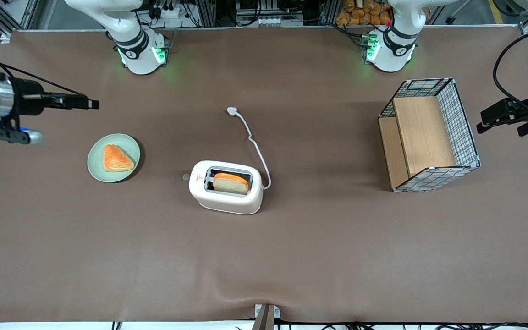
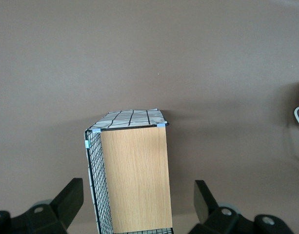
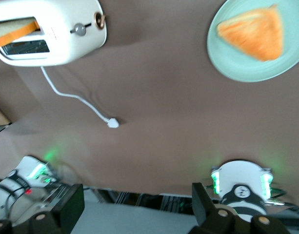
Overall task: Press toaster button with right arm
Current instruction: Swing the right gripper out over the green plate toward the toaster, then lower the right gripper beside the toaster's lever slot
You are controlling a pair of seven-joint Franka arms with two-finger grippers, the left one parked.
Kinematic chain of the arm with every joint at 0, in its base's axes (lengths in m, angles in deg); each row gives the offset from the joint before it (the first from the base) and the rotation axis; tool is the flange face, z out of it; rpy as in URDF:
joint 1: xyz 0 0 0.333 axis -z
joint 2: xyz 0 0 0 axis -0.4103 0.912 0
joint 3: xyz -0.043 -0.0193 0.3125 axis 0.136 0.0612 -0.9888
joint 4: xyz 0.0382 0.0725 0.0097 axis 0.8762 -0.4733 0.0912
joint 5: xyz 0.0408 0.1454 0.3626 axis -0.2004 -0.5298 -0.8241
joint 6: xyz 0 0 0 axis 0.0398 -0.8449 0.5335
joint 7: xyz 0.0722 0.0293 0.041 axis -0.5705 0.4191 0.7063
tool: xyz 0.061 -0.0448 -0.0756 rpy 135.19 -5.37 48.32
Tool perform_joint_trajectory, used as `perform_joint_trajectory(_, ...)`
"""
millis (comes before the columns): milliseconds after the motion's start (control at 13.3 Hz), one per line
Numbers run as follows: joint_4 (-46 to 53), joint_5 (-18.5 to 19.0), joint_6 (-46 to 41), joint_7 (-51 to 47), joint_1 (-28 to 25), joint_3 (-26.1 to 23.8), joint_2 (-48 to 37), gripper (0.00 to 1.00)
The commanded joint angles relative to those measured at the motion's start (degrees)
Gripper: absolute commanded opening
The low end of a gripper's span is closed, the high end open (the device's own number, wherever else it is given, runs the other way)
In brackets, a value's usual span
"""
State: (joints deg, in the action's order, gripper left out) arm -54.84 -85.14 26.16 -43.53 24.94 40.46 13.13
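The cream-white toaster (image 1: pixel 226 186) stands near the middle of the table with a slice of bread (image 1: pixel 230 182) in its dark slot. Its small grey button (image 1: pixel 185 177) sticks out of the short end that faces the working arm's end of the table. The right arm's black gripper (image 1: pixel 92 104) hovers above the table well toward that end, farther from the front camera than the toaster and apart from it. In the right wrist view the toaster (image 3: pixel 49 31) and button (image 3: pixel 80 29) show at a distance, and the gripper (image 3: pixel 137 195) is open with nothing between its fingers (image 3: pixel 71 207).
A pale green plate (image 1: pixel 96 167) holding an orange pastry (image 1: pixel 116 158) lies between the gripper and the toaster. The toaster's white cord ends in a plug (image 1: pixel 232 110) farther from the front camera. A wire basket with wooden boards (image 1: pixel 429 135) stands toward the parked arm's end.
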Motion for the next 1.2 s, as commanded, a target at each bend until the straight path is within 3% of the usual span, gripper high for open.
perform_joint_trajectory(0, -0.8, -5.7, 0.1, -0.4, 0.6, -0.5, 3.0, 0.28)
perform_joint_trajectory(75, -0.9, -7.2, 0.1, -0.3, 0.5, -0.6, 4.7, 0.15)
perform_joint_trajectory(225, -0.9, -10.2, 0.6, 0.5, 0.6, -0.6, 8.2, 0.00)
perform_joint_trajectory(675, -1.8, -10.6, 8.0, 1.4, -0.2, -4.5, 13.4, 0.00)
perform_joint_trajectory(975, -1.8, -10.2, 15.4, 1.5, -0.8, -10.0, 16.0, 0.00)
perform_joint_trajectory(1125, -1.8, -9.8, 19.3, 1.5, -3.9, -10.8, 17.9, 0.00)
